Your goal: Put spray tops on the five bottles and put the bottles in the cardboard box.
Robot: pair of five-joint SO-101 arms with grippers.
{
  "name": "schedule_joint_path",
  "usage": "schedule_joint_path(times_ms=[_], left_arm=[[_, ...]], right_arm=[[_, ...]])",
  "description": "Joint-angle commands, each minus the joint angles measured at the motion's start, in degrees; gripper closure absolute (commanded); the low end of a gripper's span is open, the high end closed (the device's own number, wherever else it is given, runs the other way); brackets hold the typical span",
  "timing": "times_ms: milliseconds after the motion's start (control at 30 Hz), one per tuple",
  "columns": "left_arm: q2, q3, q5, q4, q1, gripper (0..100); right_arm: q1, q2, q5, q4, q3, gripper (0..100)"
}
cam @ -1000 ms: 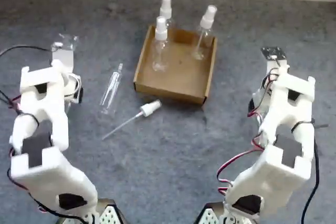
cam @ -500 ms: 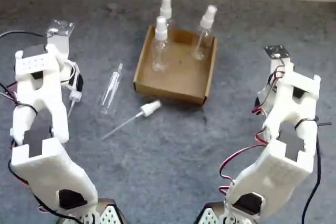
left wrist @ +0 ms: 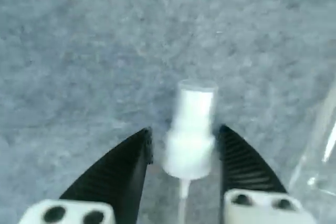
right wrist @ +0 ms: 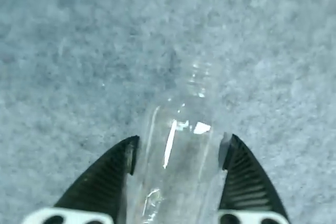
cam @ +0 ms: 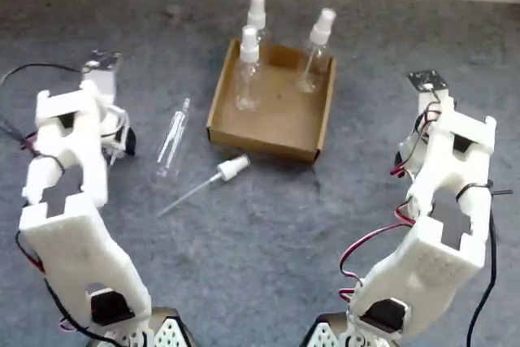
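Meanwhile, at 9 o'clock on the grey table [cam: 268,249], the left gripper [left wrist: 185,131] is closing around a white spray top [left wrist: 190,124]. Its black fingers [left wrist: 126,171] stand either side of the collar, and the thin dip tube runs back toward the wrist. At 3 o'clock the right gripper [right wrist: 178,142] is part open astride an uncapped clear bottle [right wrist: 178,119], whose open neck points away from the wrist.

At 12 o'clock sits the cardboard box [cam: 280,132]. Inside it, a first capped bottle [cam: 247,75] stands upright toward the box's 10 o'clock and a second capped bottle [cam: 313,58] toward its 1 o'clock. A third capped bottle [cam: 257,15] rises at the box's 11 o'clock edge, behind the first; whether its base is inside cannot be told.

At the box's 9 o'clock a bare bottle [cam: 172,140] lies on its side, near the left arm [cam: 69,152]. A loose spray top [cam: 231,168] lies just off the box's 7 o'clock corner, its tube stretching toward 8 o'clock.
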Motion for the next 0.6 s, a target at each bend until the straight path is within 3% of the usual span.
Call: schedule_joint_path(times_ms=[0,300,400,567], left_arm=[[-1.8,-2.42,0.35,-2.55,0.4,98],[-3.91,-2.42,-2.11,-1.58,0.4,100],[-9.8,-2.33,2.9,4.31,0.4,100],[-24.75,2.33,5.19,9.76,1.63,100]], right_arm=[[0.84,-0.4,0.7,0.75,-3.03,87.1],[0.84,-0.75,0.7,0.92,-3.03,87.0],[0.84,-0.75,0.7,2.59,-3.38,86.7],[0.48,-0.75,0.44,5.76,-3.56,86.1]])
